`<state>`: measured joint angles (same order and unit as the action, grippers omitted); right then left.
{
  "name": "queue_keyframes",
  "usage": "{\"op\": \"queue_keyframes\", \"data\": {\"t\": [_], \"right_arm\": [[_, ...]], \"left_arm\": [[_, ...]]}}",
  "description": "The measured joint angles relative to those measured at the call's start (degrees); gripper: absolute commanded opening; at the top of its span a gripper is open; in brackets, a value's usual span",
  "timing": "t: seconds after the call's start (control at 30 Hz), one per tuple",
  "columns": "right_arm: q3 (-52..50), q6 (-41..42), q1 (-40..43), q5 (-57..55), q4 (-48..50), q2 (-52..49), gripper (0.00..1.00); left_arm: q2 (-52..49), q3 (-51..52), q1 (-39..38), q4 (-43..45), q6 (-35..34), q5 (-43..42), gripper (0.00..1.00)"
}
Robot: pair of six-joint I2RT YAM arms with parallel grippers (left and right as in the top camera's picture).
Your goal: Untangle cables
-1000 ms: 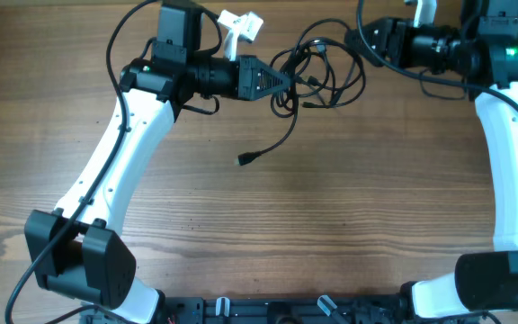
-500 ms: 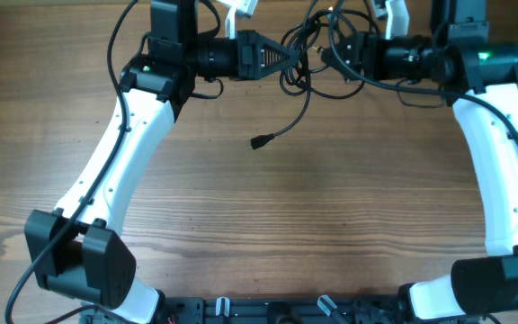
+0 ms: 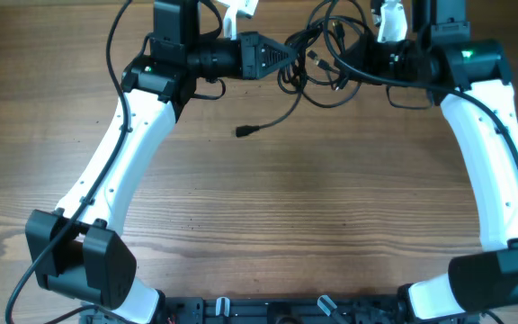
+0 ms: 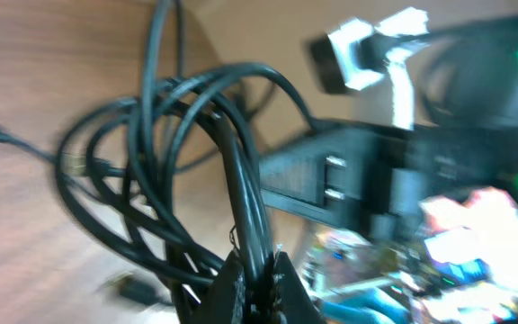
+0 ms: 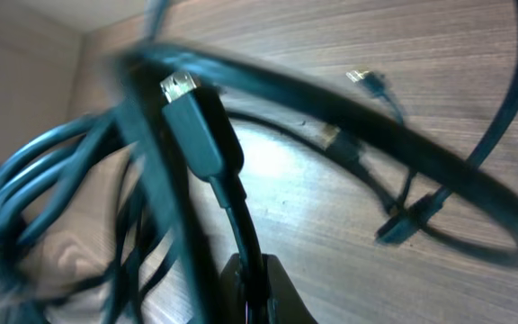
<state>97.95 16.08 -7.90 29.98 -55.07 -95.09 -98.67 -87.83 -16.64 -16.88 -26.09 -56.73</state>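
left gripper (image 4: pixel 255 270) and right gripper (image 5: pixel 252 270) each clamped on cables (image 3: pixel 317 65) at far edge of tabletop (image 3: pixel 259 207); part them slowly and level, so strands slide free rather than cinch.

The table (image 3: pixel 259 207) is viewed straight down by a fixed camera overhead, from far enough that the left arm (image 3: pixel 122 153) and the right arm (image 3: pixel 495 153) are taken in almost whole. Their bases are set at 6 o'clock and the cables (image 3: pixel 317 61) at 12 o'clock. The left wrist view is taken from just behind the left gripper (image 4: pixel 254 279), which is seen at 6 o'clock. It is aimed along the gripper at very close range, so the cables are blurred, and the right arm is seen beyond, toward 2 o'clock. The right wrist view is likewise taken from behind the right gripper (image 5: pixel 250 288), at 6 o'clock, close to the cables, with the table behind. The cables and the wooden table are shared by all three views.
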Motion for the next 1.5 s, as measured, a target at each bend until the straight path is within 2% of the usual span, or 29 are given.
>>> {"op": "queue_keyframes", "data": {"t": [0.07,0.1,0.13,0.2,0.27,0.5,0.7,0.8,0.9,0.97,1.07,1.1,1.2,1.37,1.5], "right_arm": [[0.0,-3.4,0.2,4.0,-2.3,2.4,0.05],[0.0,-4.6,0.2,6.5,-3.5,3.6,0.15],[0.0,-5.3,0.2,7.9,-4.4,4.1,0.21],[0.0,-6.9,0.2,10.4,-6.8,4.8,0.45],[0.0,-9.4,0.2,12.1,-9.6,5.1,0.51],[0.1,-12.3,1.6,8.4,-11.4,5.1,0.54],[3.4,-12.5,5.1,8.5,-7.7,5.1,0.54],[4.5,-14.5,5.3,13.8,-2.8,5.1,0.54],[4.6,-17.0,5.3,15.4,0.6,5.1,0.54],[4.6,-18.9,5.3,15.0,0.9,5.1,0.56],[4.6,-20.4,5.3,11.9,1.0,5.1,0.56],[4.6,-20.7,5.3,10.9,0.9,5.1,0.56],[4.6,-20.9,5.3,9.4,0.1,5.0,0.55],[4.6,-24.0,5.3,9.0,-1.8,2.6,0.54],[4.6,-26.5,5.3,9.0,-1.4,1.2,0.54]], "left_arm": [[0.0,0.0,-0.1,-0.2,1.7,4.8,0.04],[0.0,0.0,-0.1,-0.2,2.1,6.8,0.04],[0.0,0.0,-0.1,-0.2,2.3,8.0,0.04],[0.0,0.0,-0.2,-0.2,3.0,10.2,0.04],[0.0,0.0,-0.1,-0.2,3.2,12.4,0.04],[0.0,0.0,0.2,-0.7,5.4,14.6,0.04],[0.0,0.0,0.2,-0.7,5.9,7.8,0.04],[0.0,0.0,0.2,-0.8,7.0,-0.5,0.04],[0.0,-0.3,0.2,-7.7,16.6,-5.6,0.04],[0.0,-0.1,0.2,-14.5,24.9,-4.3,0.04],[0.0,-0.1,0.0,-20.0,32.8,0.4,0.04],[0.0,-0.1,-0.3,-20.7,36.6,3.5,0.04],[0.0,-0.1,-1.1,-19.1,41.0,7.3,0.04],[0.0,-0.1,-2.9,-17.4,45.5,9.0,0.04],[0.0,-0.1,-4.5,-17.4,54.7,9.2,0.04]]}}
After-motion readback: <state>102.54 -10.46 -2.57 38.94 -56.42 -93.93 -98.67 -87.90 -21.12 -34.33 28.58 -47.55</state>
